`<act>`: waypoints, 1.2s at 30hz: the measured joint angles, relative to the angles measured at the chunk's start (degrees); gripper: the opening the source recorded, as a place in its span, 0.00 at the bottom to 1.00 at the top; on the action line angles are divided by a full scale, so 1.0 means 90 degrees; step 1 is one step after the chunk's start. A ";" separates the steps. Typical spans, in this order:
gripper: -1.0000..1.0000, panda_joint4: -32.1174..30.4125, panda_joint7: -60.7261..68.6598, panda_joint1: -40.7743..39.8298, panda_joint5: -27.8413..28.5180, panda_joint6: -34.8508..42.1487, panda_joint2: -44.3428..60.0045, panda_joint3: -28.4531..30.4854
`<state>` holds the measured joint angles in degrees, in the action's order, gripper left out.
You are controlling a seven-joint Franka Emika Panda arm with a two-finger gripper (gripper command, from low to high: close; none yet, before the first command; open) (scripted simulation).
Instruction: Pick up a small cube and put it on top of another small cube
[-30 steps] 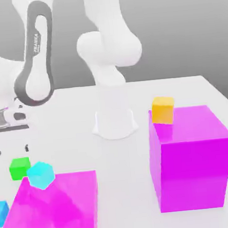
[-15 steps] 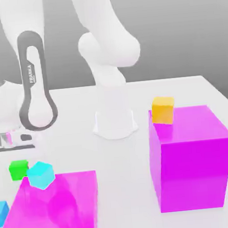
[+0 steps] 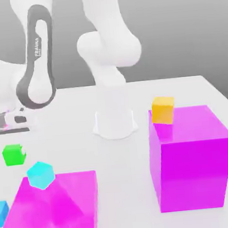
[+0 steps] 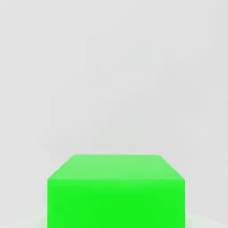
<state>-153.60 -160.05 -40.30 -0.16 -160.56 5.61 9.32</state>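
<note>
The small bright green cube [image 3: 14,155] hangs a little above the white table at the exterior view's left, just under my hand. My gripper [image 3: 13,147] is shut on it. In the hand view the green cube [image 4: 116,191] sits very close to the camera, with bare table beyond it. The small orange-yellow cube [image 3: 163,109] stands at the back left corner of the tall magenta block [image 3: 191,157], far to the right of the gripper. Whether it rests on the block or behind it I cannot tell.
A low magenta block [image 3: 56,210] lies in front of the gripper, with a cyan cube [image 3: 41,174] at its back edge. A blue cube [image 3: 2,212] shows at the left border. The arm's white base [image 3: 114,121] stands mid-table.
The fingers closed on the green cube. The hand then rose, and the cube came up off the table with it and shifted slightly left.
</note>
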 joint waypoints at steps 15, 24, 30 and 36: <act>0.00 0.0790 0.3624 0.2344 -0.1293 0.2671 -0.2017 -0.1438; 0.00 0.0715 0.4713 0.3777 -0.1349 0.4585 -0.4004 -0.2280; 0.00 0.0457 0.5035 0.4610 -0.1274 0.5404 -0.4925 -0.2876; 1.00 -0.0191 0.5060 0.4698 -0.1396 0.4554 -0.4703 -0.3079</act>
<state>-155.32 -114.51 1.98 -12.72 -119.57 -36.72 -18.39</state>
